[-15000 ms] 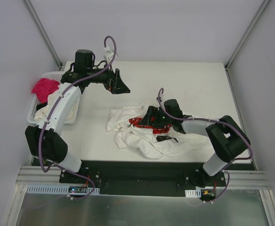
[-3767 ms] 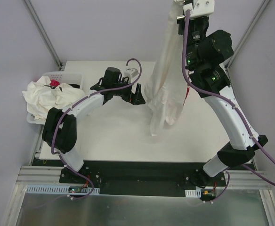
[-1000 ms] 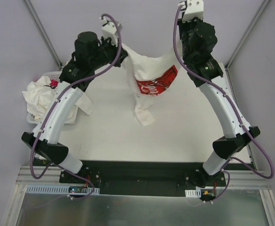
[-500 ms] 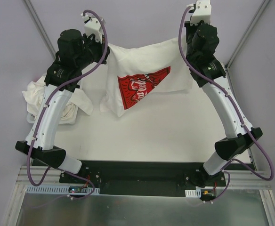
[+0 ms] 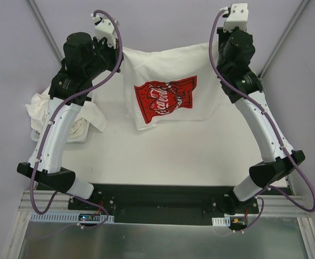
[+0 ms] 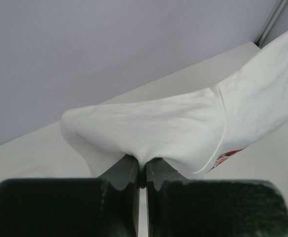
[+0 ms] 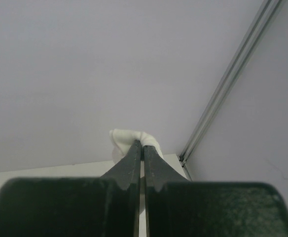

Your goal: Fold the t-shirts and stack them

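Note:
An off-white t-shirt with a red print hangs spread above the far half of the table. My left gripper is shut on its left top corner, and my right gripper is shut on its right top corner. In the left wrist view the fabric bulges out of the shut left gripper. The right wrist view shows a small roll of cloth pinched at the tips of the right gripper. More t-shirts lie heaped at the left edge.
The heap covers most of a white basket at the left table edge. White table surface lies bare below the hanging shirt. Grey walls and metal frame posts close in the back and sides.
Both arms have drawn apart and the shirt has gone from a bunched drape to a wide flat sheet. The red print has turned level.

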`<state>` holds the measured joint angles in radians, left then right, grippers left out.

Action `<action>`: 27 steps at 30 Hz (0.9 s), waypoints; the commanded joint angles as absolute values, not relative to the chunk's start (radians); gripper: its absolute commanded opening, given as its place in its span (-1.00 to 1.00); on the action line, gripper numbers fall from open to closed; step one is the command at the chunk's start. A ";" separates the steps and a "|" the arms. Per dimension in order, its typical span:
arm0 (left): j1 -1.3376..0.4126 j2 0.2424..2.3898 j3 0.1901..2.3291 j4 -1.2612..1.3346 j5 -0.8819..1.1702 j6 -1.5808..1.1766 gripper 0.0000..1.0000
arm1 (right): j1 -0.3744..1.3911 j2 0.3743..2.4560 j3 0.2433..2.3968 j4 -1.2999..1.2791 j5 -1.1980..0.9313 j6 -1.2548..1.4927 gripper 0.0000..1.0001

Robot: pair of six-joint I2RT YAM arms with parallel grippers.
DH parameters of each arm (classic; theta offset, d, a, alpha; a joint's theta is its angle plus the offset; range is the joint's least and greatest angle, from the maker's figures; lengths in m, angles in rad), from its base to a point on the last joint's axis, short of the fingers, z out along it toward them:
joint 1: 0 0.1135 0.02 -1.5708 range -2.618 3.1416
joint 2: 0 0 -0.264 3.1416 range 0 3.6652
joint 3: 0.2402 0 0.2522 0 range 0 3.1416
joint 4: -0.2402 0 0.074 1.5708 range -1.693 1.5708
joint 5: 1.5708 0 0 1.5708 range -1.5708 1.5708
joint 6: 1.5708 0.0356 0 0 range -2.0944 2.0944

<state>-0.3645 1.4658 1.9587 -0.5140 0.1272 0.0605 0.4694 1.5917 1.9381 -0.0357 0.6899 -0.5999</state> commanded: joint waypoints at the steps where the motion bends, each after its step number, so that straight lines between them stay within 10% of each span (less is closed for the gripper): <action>1: -0.353 1.436 2.043 -0.463 0.084 0.092 -1.00 | 0.456 1.531 1.936 0.023 0.722 -0.583 -0.99; 27: -0.345 1.243 2.068 -0.361 0.178 0.256 -1.00 | 0.449 1.174 1.668 0.214 0.439 -0.503 -0.99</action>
<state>-0.3580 1.3624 2.0853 -0.5137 0.1486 0.1780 0.4557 1.3132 1.7180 -0.0078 0.5426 -0.5159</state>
